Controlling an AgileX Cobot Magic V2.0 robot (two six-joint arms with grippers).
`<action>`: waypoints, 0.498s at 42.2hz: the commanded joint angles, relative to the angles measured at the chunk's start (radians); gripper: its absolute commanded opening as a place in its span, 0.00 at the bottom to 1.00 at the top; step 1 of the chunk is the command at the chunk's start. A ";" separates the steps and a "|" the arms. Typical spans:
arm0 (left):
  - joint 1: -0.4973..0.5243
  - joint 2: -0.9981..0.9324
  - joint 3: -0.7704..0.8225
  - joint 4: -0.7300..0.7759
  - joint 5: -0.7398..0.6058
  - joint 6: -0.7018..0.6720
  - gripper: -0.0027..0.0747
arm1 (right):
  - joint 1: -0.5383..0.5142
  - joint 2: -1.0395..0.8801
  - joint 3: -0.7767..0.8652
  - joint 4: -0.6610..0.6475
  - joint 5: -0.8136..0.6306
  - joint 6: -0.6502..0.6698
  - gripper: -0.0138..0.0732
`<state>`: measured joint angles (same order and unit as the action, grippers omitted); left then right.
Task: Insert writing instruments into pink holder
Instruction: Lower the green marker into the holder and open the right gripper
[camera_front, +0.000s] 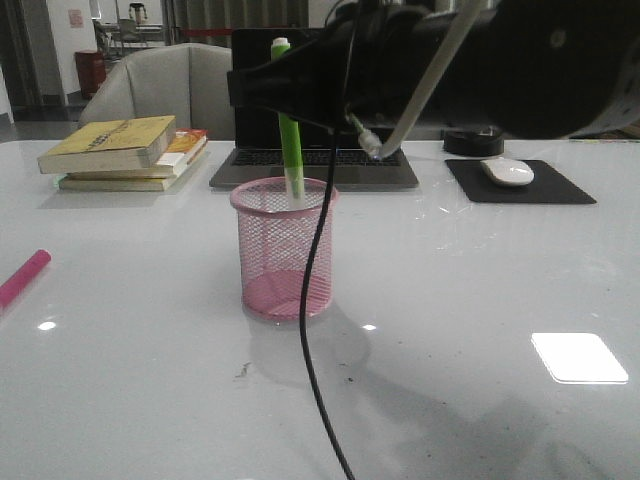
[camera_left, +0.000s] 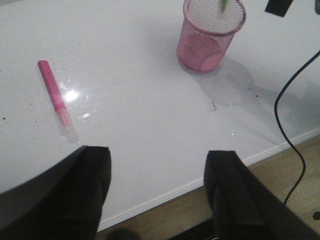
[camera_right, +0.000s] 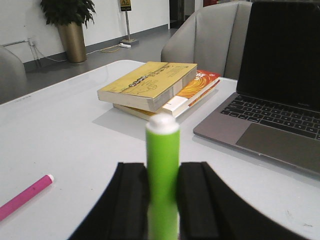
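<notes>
Right tool (camera_right: 163, 210): both black fingers press against the lime green marker (camera_right: 163, 175), one on each side of the barrel; the pale end of the marker sticks out past the fingertips.
Lime green marker: upright in the right tool, directly above the pink mesh pen cup (camera_front: 284, 247); in the front view its lower end sits inside the cup mouth, at rim level. It does not touch the cup floor.
Pink mesh pen cup: stands upright on the white surface (camera_front: 480, 300), directly below the right tool and well ahead of the left tool.
Left tool (camera_left: 157, 187): fingers spread wide apart, nothing between them, hanging over the near edge of the surface.
Magenta marker (camera_left: 56, 99): lies flat on the surface, ahead of the left tool and well apart from the cup.
Beyond the right tool: stacked books (camera_right: 160, 87), open laptop (camera_right: 280, 95).
Cable (camera_front: 312, 330): black, hangs from the right arm across the cup in the front view.
</notes>
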<state>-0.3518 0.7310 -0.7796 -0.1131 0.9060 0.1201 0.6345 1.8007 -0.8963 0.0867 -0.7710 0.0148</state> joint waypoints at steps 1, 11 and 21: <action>-0.008 0.002 -0.028 -0.017 -0.065 0.002 0.62 | 0.000 -0.011 -0.024 -0.010 -0.127 0.001 0.29; -0.008 0.002 -0.028 -0.017 -0.065 0.002 0.62 | 0.000 0.015 -0.024 -0.027 -0.115 0.001 0.63; -0.008 0.002 -0.028 -0.017 -0.065 0.002 0.62 | 0.000 -0.083 -0.024 -0.028 -0.078 0.000 0.70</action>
<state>-0.3518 0.7310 -0.7796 -0.1131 0.9060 0.1201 0.6345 1.8227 -0.8963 0.0754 -0.7754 0.0148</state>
